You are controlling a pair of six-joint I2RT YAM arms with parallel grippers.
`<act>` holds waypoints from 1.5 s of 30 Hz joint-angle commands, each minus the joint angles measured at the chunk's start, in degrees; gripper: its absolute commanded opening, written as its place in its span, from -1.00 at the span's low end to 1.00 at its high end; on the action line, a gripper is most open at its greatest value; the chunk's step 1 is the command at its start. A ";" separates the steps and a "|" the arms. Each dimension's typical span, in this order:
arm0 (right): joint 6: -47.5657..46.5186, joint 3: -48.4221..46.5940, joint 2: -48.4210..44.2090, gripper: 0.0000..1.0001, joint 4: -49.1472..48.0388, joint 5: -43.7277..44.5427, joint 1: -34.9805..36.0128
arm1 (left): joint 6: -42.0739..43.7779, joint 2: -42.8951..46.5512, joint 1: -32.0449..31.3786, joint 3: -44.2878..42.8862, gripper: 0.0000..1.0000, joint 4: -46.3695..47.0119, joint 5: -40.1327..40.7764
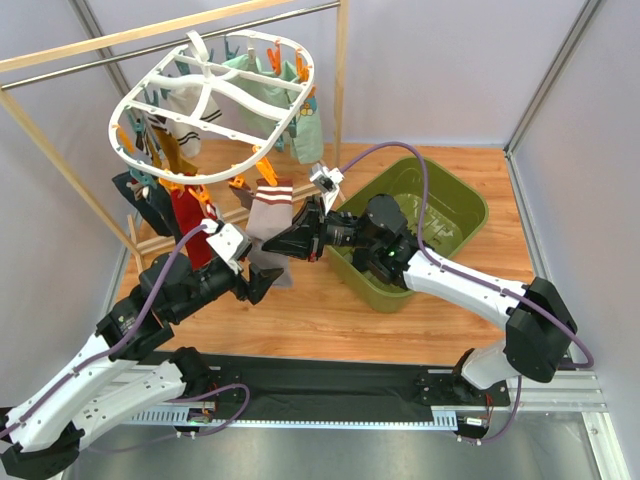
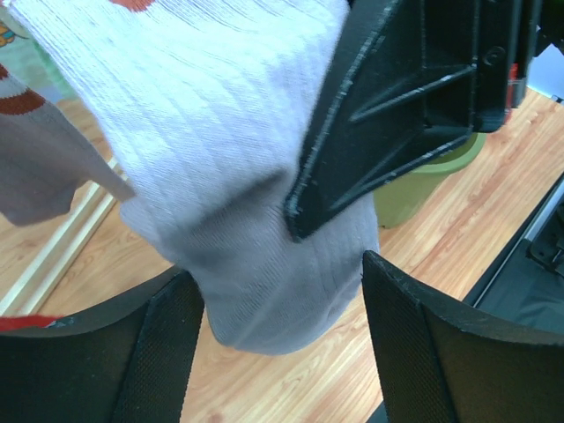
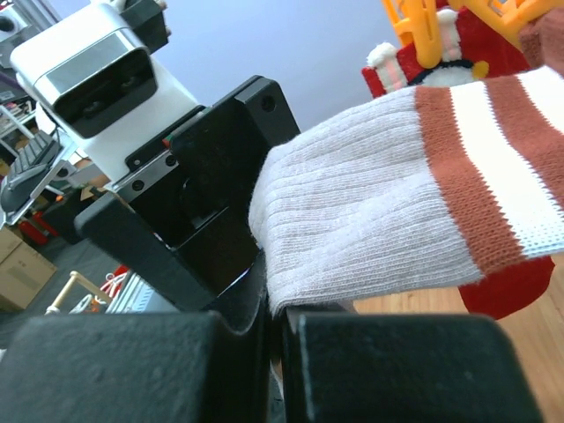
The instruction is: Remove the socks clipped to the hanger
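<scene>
The striped sock [image 1: 268, 208] hangs at centre frame from an orange clip [image 1: 264, 172] on the hanger [image 1: 210, 100]. The right gripper [image 1: 280, 243] is clenched on its lower part, and the left gripper [image 1: 262, 285] is released around the toe. Next, probably the left gripper closes on it and the right lets go.

The grey striped sock [image 3: 370, 238] is soft, matt, ribbed knit cloth. Above it, the hanger [image 1: 207, 98] is smooth white plastic. Right of the sock, the green bin [image 1: 462, 196] is glossy plastic. Beneath the sock, the tabletop [image 1: 300, 310] is smooth wood grain. Flanking the sock's toe, the left gripper [image 2: 280, 269] has matt black, finely textured fingers [image 2: 167, 352].
</scene>
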State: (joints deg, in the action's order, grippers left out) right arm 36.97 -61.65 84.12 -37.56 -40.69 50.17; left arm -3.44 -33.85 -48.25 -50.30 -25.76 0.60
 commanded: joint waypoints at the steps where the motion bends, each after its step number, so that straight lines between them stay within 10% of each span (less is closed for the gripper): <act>1: 1.96 -0.23 -1.59 -0.99 -4.36 -1.59 0.89 | 1.33 0.45 0.17 -1.55 0.47 0.62 0.55; 4: 1.88 -0.49 -1.33 -0.92 -3.84 -1.33 1.15 | 1.33 0.53 0.26 -1.64 -0.03 0.71 -0.07; 8: -1.63 -1.37 -1.85 -0.32 1.86 -0.19 1.16 | 1.86 0.45 0.17 -1.90 -0.83 0.27 -1.83; 11: -8.92 -3.12 -3.87 0.11 11.87 4.72 0.72 | 1.86 0.36 0.17 -1.99 -1.00 0.10 -3.67; 21: -22.45 -19.11 -1.77 0.74 30.95 -0.09 -5.44 | 1.95 1.94 0.17 -1.82 -1.00 1.32 -8.77; 45: -9.12 -38.90 15.19 0.92 18.06 -11.87 -6.75 | 2.65 1.77 0.26 -6.29 -1.00 -2.63 -18.27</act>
State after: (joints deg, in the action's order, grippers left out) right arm 22.22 -97.73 98.59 -12.16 -50.22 43.68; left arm -2.07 -32.05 -48.25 -53.98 -28.51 -15.18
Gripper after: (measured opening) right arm 0.958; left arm 0.017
